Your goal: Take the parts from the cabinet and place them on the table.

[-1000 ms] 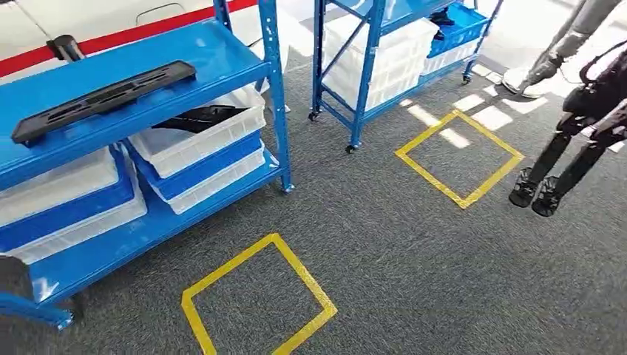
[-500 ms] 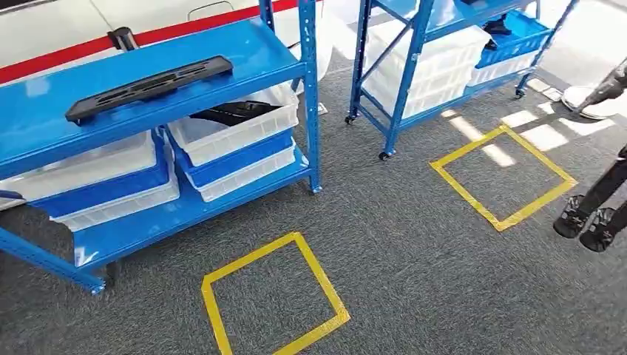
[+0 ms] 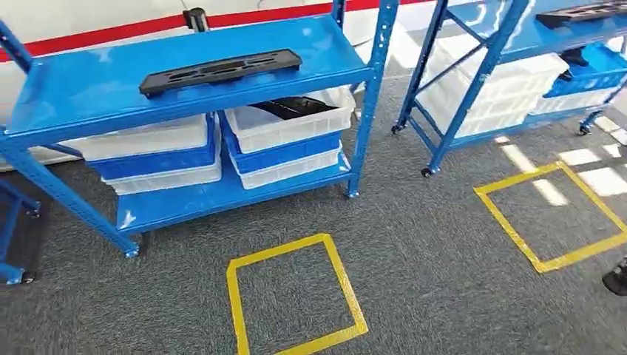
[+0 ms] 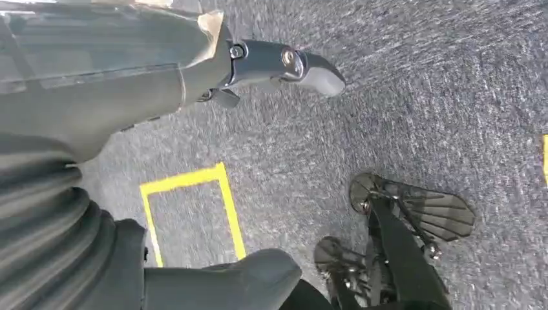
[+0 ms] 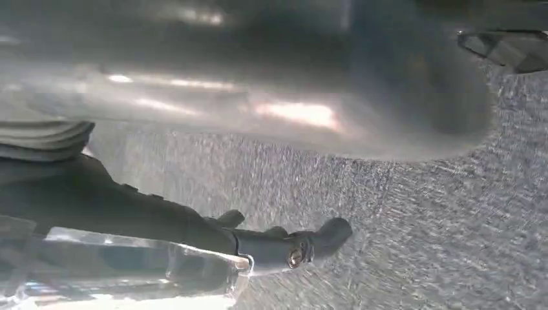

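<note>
While atop blue shelf (image 3: 89,89), black part (image 3: 220,70) (flat).

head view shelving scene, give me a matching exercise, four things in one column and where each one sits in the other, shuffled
Things:
1. long black part
2. white bin holding a black part
3. nearer yellow tape square
4. second black part

Places:
A. on the carpet in front of the left rack
B. top shelf of the right rack
C. top shelf of the left rack
D. lower shelf of the left rack, on a stack of bins

Pairs: 1-C, 2-D, 3-A, 4-B
</note>
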You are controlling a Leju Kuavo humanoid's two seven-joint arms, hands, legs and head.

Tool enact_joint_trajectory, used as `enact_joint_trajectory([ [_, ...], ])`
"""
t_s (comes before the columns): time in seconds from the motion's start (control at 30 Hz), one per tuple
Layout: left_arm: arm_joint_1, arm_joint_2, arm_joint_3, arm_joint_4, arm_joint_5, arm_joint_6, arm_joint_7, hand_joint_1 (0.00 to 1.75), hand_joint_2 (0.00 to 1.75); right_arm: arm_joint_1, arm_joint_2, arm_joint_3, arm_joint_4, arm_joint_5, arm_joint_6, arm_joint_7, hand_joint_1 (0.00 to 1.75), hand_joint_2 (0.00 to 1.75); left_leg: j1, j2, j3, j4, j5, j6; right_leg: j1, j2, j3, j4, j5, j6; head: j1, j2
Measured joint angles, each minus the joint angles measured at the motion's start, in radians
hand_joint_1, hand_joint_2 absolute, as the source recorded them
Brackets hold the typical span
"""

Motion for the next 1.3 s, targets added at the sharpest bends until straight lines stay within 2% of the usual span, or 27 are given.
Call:
enact_joint_trajectory([
  [0.03,0.001,0.0,0.0,0.0,0.0,0.0,0.0,0.0,1.75,0.003,-0.001,0.0,0.0,0.0,0.0,0.0,0.0,0.0,0.001,-0.017,0.001,0.001,0.0,0.0,-0.001,0.001,-0.011,0.012,0.007,0.008,0.0,0.0],
  [0.1,0.003,-0.002,0.0,0.0,-0.003,0.0,0.0,0.0,1.75,0.003,-0.003,0.0,0.0,0.0,0.0,0.0,0.0,0.0,0.004,-0.049,0.003,0.003,-0.001,-0.005,-0.007,0.006,0.036,-0.107,0.076,0.032,0.0,0.0],
  [0.13,0.003,-0.003,0.0,0.0,-0.005,0.0,0.0,0.0,1.75,0.001,-0.003,0.0,0.0,0.0,0.0,0.0,0.0,0.0,0.006,-0.064,0.003,0.006,-0.002,-0.01,-0.013,0.018,0.078,-0.205,0.119,0.043,0.0,0.0],
  [0.17,0.002,-0.003,0.0,0.0,-0.007,0.0,0.0,0.0,1.75,0.001,-0.004,0.0,0.0,0.0,0.0,0.0,0.0,0.0,0.006,-0.076,0.0,0.011,-0.004,-0.018,-0.022,0.058,0.108,-0.278,0.143,0.05,0.002,0.0],
  [0.2,0.002,-0.003,0.0,0.0,-0.007,0.0,0.0,0.0,1.75,0.002,-0.003,0.0,0.0,0.0,0.0,0.0,0.0,0.0,0.001,-0.082,-0.002,0.017,-0.007,-0.023,-0.017,0.066,0.106,-0.285,0.14,0.045,0.005,0.0],
  [0.4,0.002,-0.002,0.0,0.0,-0.007,0.001,0.0,0.0,1.75,0.001,-0.003,0.0,0.0,0.0,0.0,0.0,0.0,0.0,-0.001,-0.085,-0.003,0.02,-0.009,-0.026,-0.013,0.064,0.106,-0.286,0.141,0.041,0.005,0.0],
  [0.43,0.006,-0.002,0.0,0.0,-0.009,0.006,0.002,0.0,1.75,-0.003,-0.003,0.0,0.0,0.003,0.0,-0.003,0.0,0.0,0.0,-0.096,-0.006,0.016,-0.012,-0.034,-0.01,0.042,0.107,-0.288,0.144,0.019,-0.002,0.0],
  [0.47,0.01,0.0,0.0,0.0,-0.009,0.007,0.002,0.0,1.75,-0.004,-0.003,0.0,0.0,0.005,0.0,-0.004,0.0,0.0,0.006,-0.105,-0.008,0.014,-0.008,-0.04,-0.011,0.032,0.117,-0.288,0.146,0.01,-0.001,0.0],
  [0.5,0.01,0.001,0.0,0.0,-0.01,0.013,0.002,0.0,1.75,-0.003,0.001,0.0,0.0,0.005,0.0,-0.006,0.0,0.0,0.005,0.005,-0.053,0.118,-0.075,-0.051,-0.013,0.001,0.119,-0.292,0.149,-0.01,-0.011,0.0],
  [0.53,0.007,0.0,0.0,0.0,-0.013,0.013,0.002,0.0,1.75,0.004,0.0,0.0,0.0,0.005,0.0,-0.006,0.0,0.0,0.008,0.029,-0.152,0.307,-0.154,-0.056,-0.006,-0.035,0.119,-0.291,0.144,-0.017,-0.011,0.0],
  [0.57,0.008,0.0,0.0,0.0,-0.013,0.014,0.002,0.0,1.75,0.004,0.0,0.0,0.0,0.005,0.0,-0.006,0.0,0.0,0.008,0.032,-0.167,0.333,-0.151,-0.056,-0.004,-0.048,0.12,-0.291,0.142,-0.02,-0.011,0.0],
  [0.6,0.01,0.001,0.0,0.0,-0.013,0.015,0.002,0.0,1.75,0.002,0.001,0.0,0.0,0.006,0.0,-0.006,0.0,0.0,0.008,0.033,-0.158,0.309,-0.127,-0.054,-0.003,-0.059,0.122,-0.291,0.14,-0.022,-0.011,0.0],
  [0.67,0.01,0.002,0.0,0.0,-0.014,0.016,0.002,0.0,1.75,0.0,0.003,0.0,0.0,0.006,0.0,-0.007,0.0,0.0,0.005,0.049,-0.083,0.161,-0.047,-0.04,0.0,-0.081,0.129,-0.291,0.135,-0.022,-0.011,0.0],
  [0.7,0.008,0.003,0.0,0.0,-0.014,0.016,0.002,0.0,1.75,-0.001,0.005,0.0,0.0,0.006,0.0,-0.007,0.0,0.0,-0.001,0.09,-0.034,0.072,-0.014,-0.027,0.003,-0.09,0.134,-0.292,0.131,-0.02,-0.011,0.0],
  [0.73,0.004,0.005,0.0,0.0,-0.015,0.016,0.002,0.0,1.75,0.0,0.007,0.0,0.0,0.006,0.0,-0.007,0.0,0.0,-0.011,0.124,-0.016,0.039,-0.022,-0.025,0.013,-0.101,0.138,-0.29,0.124,-0.013,-0.01,0.0],
  [0.87,0.003,0.005,0.0,0.0,-0.019,0.019,0.002,0.0,1.75,-0.008,0.009,0.0,0.0,0.008,-0.001,-0.008,0.0,0.0,-0.017,0.072,-0.018,0.025,-0.017,-0.014,0.014,-0.141,0.154,-0.303,0.118,0.004,-0.01,0.0],
  [0.9,0.004,0.003,0.0,0.0,-0.019,0.019,0.002,0.0,1.75,-0.01,0.008,0.0,0.0,0.008,0.0,-0.008,0.0,0.0,-0.002,0.06,-0.003,0.007,-0.004,-0.009,0.013,-0.108,0.146,-0.289,0.11,0.01,-0.009,0.0],
  [0.93,0.003,0.002,0.0,0.0,-0.021,0.019,0.002,0.0,1.75,-0.008,0.008,0.0,0.0,0.008,0.0,-0.008,0.0,0.0,-0.001,0.053,-0.001,0.002,-0.002,-0.005,0.01,-0.052,0.137,-0.259,0.095,0.012,-0.005,0.0],
  [0.97,0.0,0.003,0.0,0.0,-0.021,0.019,0.002,0.0,1.75,-0.005,0.008,0.0,0.0,0.009,0.0,-0.008,0.0,0.0,-0.001,0.044,-0.002,0.002,0.001,-0.001,0.009,-0.017,0.1,-0.187,0.06,0.006,-0.005,0.0],
  [1.03,-0.003,0.003,0.0,0.0,-0.023,0.019,0.002,0.0,1.75,-0.003,0.007,0.0,0.0,0.008,0.0,-0.008,0.0,0.0,0.0,0.032,-0.003,0.002,0.0,0.0,0.006,-0.005,0.057,-0.107,0.028,0.003,-0.003,0.0],
  [1.07,-0.003,0.002,0.0,0.0,-0.025,0.019,0.002,0.0,1.75,0.0,0.006,0.0,0.0,0.008,0.0,-0.008,0.0,0.0,-0.001,0.018,-0.003,0.002,0.0,0.0,0.003,0.0,0.012,-0.024,0.001,0.004,-0.004,0.0],
  [1.1,-0.002,0.003,0.0,0.0,-0.028,0.019,0.003,0.0,1.75,0.002,0.006,0.0,0.0,0.009,0.0,-0.008,0.0,0.0,-0.001,0.008,-0.003,0.002,-0.001,0.0,0.003,0.001,-0.013,0.014,-0.002,0.009,-0.003,0.0],
  [1.13,-0.002,0.002,0.0,0.0,-0.028,0.019,0.003,0.0,1.75,0.003,0.006,0.0,0.0,0.009,0.0,-0.008,0.0,0.0,0.0,0.0,-0.002,0.003,-0.001,-0.002,0.001,0.001,-0.017,0.006,0.012,0.017,-0.003,0.0],
  [1.17,-0.002,0.002,-0.001,0.0,-0.029,0.019,0.003,0.0,1.75,0.003,0.005,0.0,0.0,0.009,0.0,-0.008,0.0,0.0,0.002,-0.009,-0.001,0.004,-0.003,-0.004,-0.002,0.001,0.005,-0.059,0.051,0.032,-0.003,0.0],
  [1.23,-0.001,0.0,-0.001,0.0,-0.029,0.018,0.003,0.0,1.75,0.001,0.003,0.001,0.0,0.009,-0.002,-0.008,0.0,0.0,0.006,-0.021,0.003,0.01,-0.009,-0.013,-0.013,0.004,0.082,-0.24,0.133,0.053,-0.003,0.0],
  [1.27,-0.001,0.001,-0.001,0.0,-0.029,0.018,0.003,0.0,1.75,0.001,0.005,0.001,0.0,0.009,-0.001,-0.008,0.0,0.0,0.002,-0.023,0.002,0.016,-0.014,-0.023,-0.015,0.01,0.095,-0.282,0.144,0.052,0.001,0.0],
  [1.3,-0.002,0.001,-0.002,0.0,-0.03,0.018,0.003,0.0,1.75,0.0,0.006,0.002,0.0,0.009,0.0,-0.008,0.0,0.0,-0.002,-0.026,0.001,0.021,-0.021,-0.031,-0.008,0.011,0.095,-0.288,0.15,0.035,0.0,0.0],
])
